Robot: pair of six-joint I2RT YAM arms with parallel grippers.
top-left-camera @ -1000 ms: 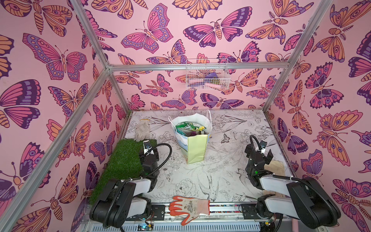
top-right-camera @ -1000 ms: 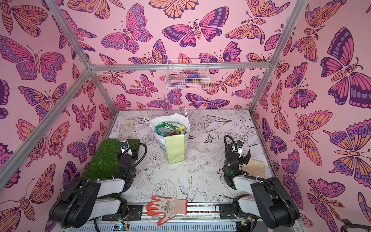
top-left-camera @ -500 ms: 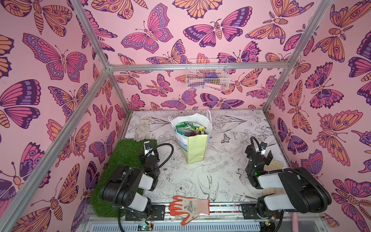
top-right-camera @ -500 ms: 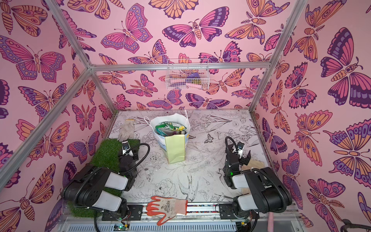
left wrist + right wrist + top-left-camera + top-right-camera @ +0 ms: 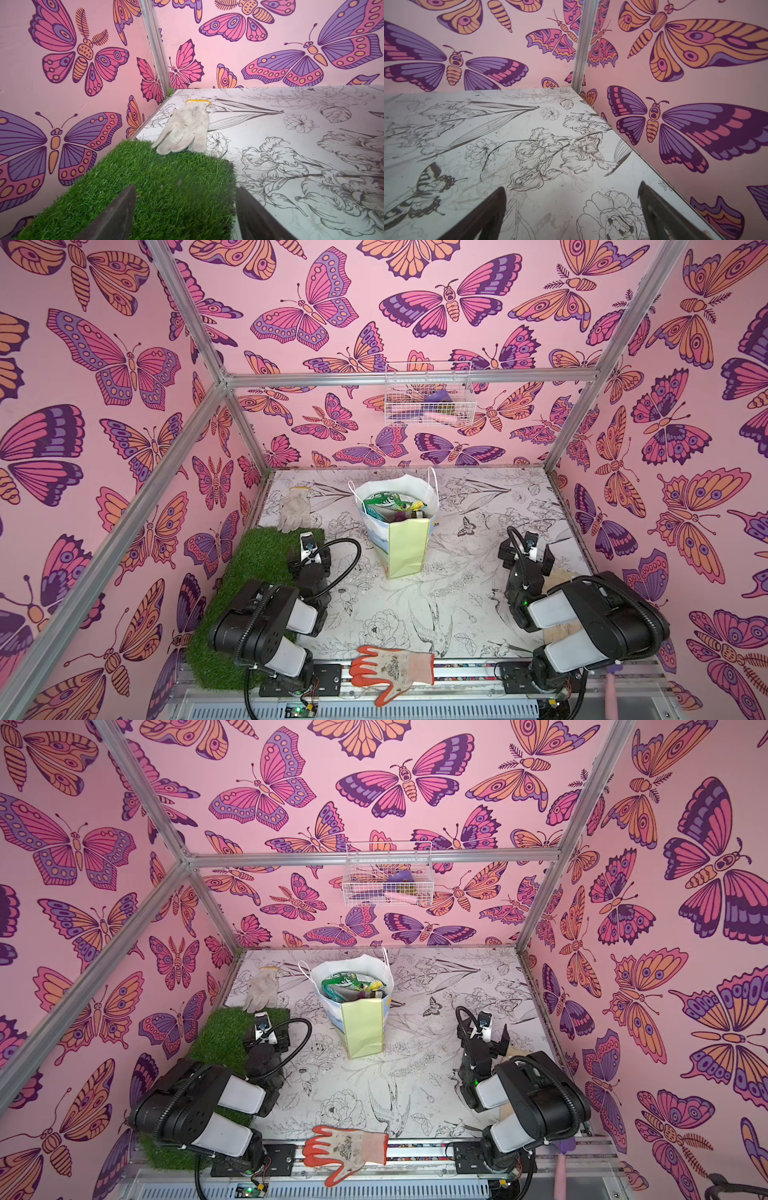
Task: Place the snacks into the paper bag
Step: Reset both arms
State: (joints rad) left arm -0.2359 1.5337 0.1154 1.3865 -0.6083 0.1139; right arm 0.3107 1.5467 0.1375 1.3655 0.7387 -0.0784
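Left arm (image 5: 266,626), right arm (image 5: 590,614): black housings, white link covers, black ribbed cables (image 5: 358,551) looped at wrists. White cam modules (image 5: 308,548) on wrists. Left gripper (image 5: 185,188), right gripper (image 5: 572,186): dark wedge-shaped fingers (image 5: 120,212).

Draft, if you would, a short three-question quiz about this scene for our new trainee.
1. True or false: snacks sit inside the paper bag.
2. Which lies at the table's front edge, between the arm bases? A) pale cloth glove B) orange-and-white glove C) wire basket
3. Short answer: what green surface lies under the open left gripper?
Key: 1 true; 2 B; 3 grass mat.
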